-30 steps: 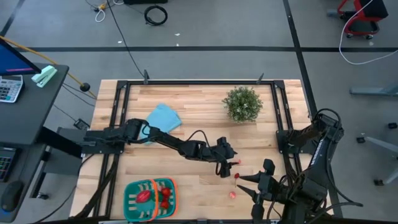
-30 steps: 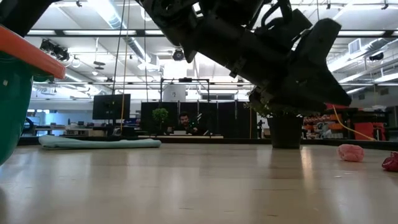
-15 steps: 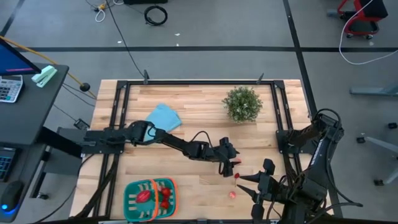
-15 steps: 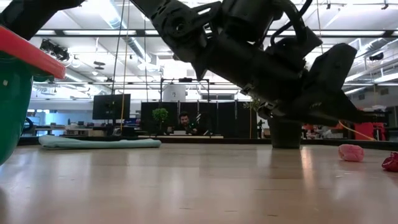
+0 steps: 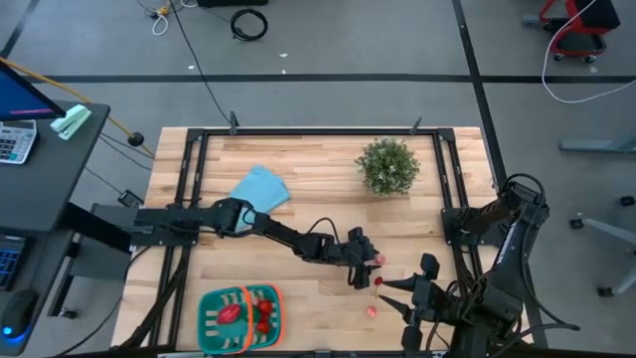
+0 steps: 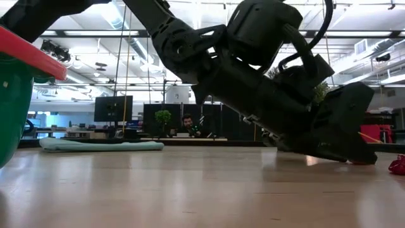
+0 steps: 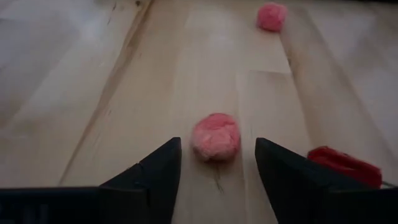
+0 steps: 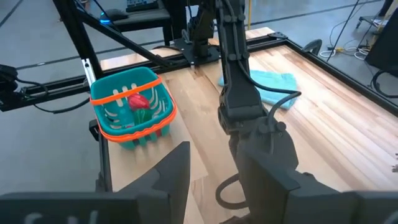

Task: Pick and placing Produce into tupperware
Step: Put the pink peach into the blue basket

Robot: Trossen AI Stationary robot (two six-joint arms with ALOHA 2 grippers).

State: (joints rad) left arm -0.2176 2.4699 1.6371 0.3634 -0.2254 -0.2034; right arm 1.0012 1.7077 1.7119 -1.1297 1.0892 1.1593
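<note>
The teal container with an orange band (image 5: 211, 316) stands at the near left and holds red produce (image 5: 260, 313); it also shows in the right wrist view (image 8: 112, 127). A pink piece (image 5: 379, 259), a red piece (image 5: 379, 281) and another pink piece (image 5: 371, 310) lie on the table at the near right. My left gripper (image 5: 370, 266) is open, low at the table, and its fingers stand on either side of the first pink piece (image 7: 215, 136) without touching it. My right gripper (image 8: 214, 180) is open and empty by the near right edge.
A bushy potted plant (image 5: 388, 166) stands at the far right. A light blue folded cloth (image 5: 261, 189) lies at the far left. A black frame (image 5: 318, 130) runs along the table's edges. Bare wood lies between the container and the loose produce.
My left gripper has come down to the table and gone a little toward the right edge, onto the pink piece. The piece now lies between its open fingers and is hidden behind the gripper in the low view. The produce has not moved.
</note>
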